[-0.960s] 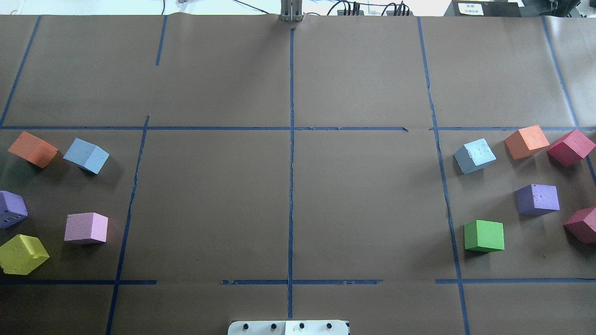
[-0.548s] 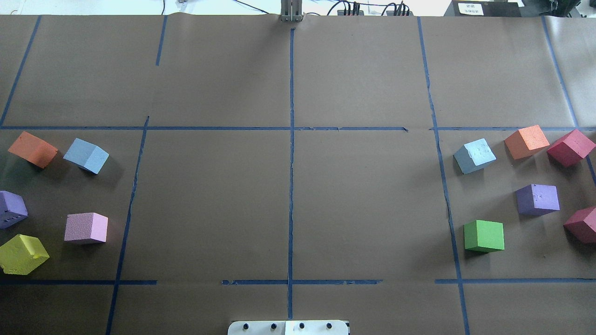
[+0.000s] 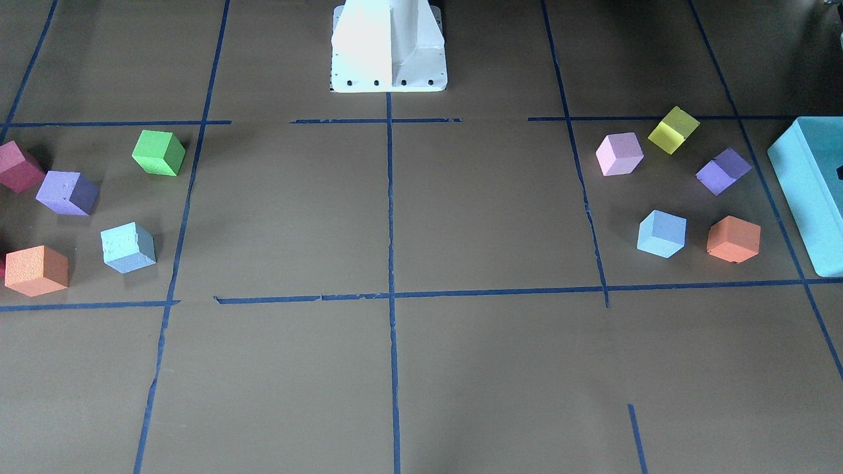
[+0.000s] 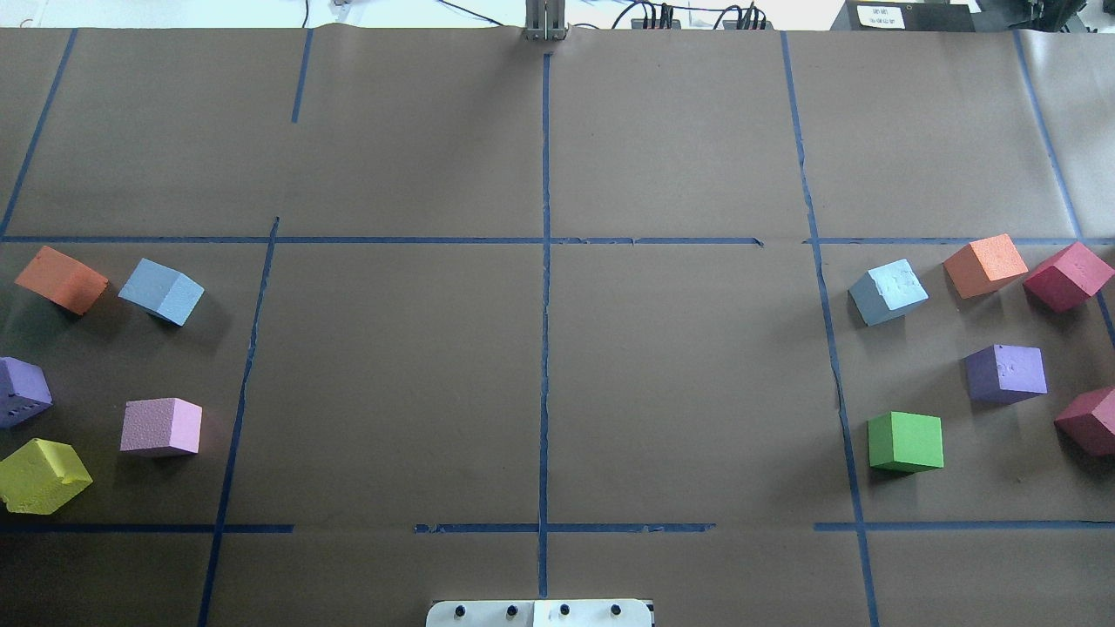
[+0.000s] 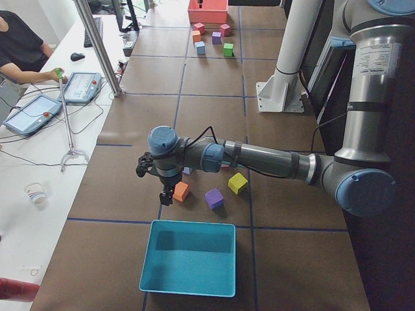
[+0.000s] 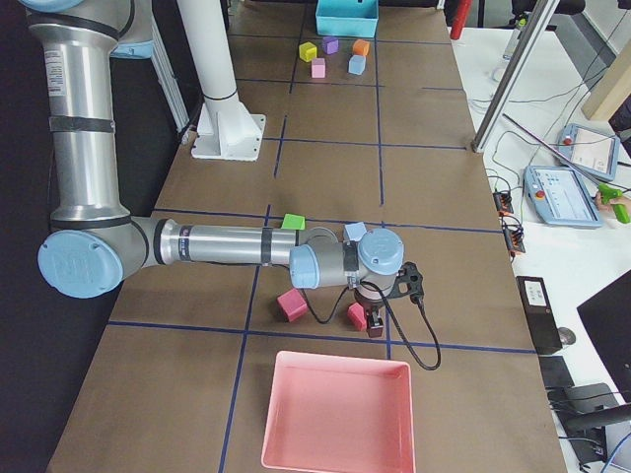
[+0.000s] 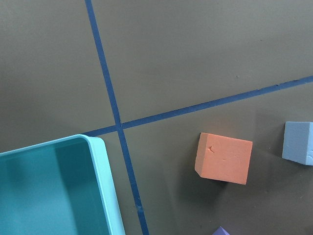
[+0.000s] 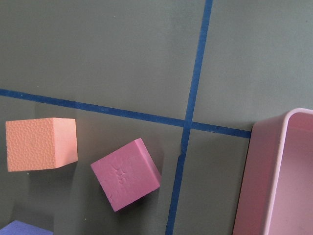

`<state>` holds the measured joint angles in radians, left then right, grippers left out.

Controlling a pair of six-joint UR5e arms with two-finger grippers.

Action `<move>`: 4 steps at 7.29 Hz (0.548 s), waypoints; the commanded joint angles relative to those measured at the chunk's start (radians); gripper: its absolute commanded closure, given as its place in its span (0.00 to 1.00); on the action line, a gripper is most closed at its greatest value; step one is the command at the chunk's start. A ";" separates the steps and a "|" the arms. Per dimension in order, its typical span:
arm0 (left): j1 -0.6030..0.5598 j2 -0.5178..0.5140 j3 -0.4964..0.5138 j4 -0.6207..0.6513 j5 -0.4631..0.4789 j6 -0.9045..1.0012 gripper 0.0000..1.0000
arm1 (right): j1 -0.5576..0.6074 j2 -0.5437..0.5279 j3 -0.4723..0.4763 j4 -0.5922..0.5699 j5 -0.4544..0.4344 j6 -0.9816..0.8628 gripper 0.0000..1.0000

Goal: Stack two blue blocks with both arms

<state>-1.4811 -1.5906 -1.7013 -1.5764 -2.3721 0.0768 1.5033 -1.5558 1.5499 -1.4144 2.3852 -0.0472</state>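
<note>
One pale blue block (image 4: 161, 291) lies on the table's left side beside an orange cube (image 4: 61, 279); it also shows in the front view (image 3: 661, 234) and at the right edge of the left wrist view (image 7: 298, 142). The other blue block (image 4: 888, 292) lies on the right side (image 3: 128, 247) (image 6: 355, 232). My left gripper (image 5: 167, 194) hangs over the orange cube, near the turquoise box. My right gripper (image 6: 376, 322) hangs over a dark red cube (image 8: 125, 174). Both show only in the side views, so I cannot tell whether they are open or shut.
A turquoise box (image 3: 813, 191) stands at the left end, a pink tray (image 6: 335, 414) at the right end. Purple, pink, yellow, green, orange and dark red cubes lie around the blue blocks. The white pedestal (image 3: 388, 46) stands at the robot's edge.
</note>
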 commanded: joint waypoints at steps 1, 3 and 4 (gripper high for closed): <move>-0.001 0.012 -0.011 -0.022 -0.004 -0.002 0.00 | -0.061 0.002 0.018 0.089 -0.001 0.073 0.00; -0.001 0.026 -0.026 -0.024 -0.006 -0.002 0.00 | -0.197 0.017 0.128 0.097 -0.008 0.354 0.00; -0.001 0.026 -0.024 -0.024 -0.006 -0.003 0.00 | -0.243 0.019 0.165 0.097 -0.014 0.418 0.00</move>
<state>-1.4818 -1.5669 -1.7238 -1.5993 -2.3774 0.0752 1.3276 -1.5423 1.6600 -1.3209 2.3773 0.2622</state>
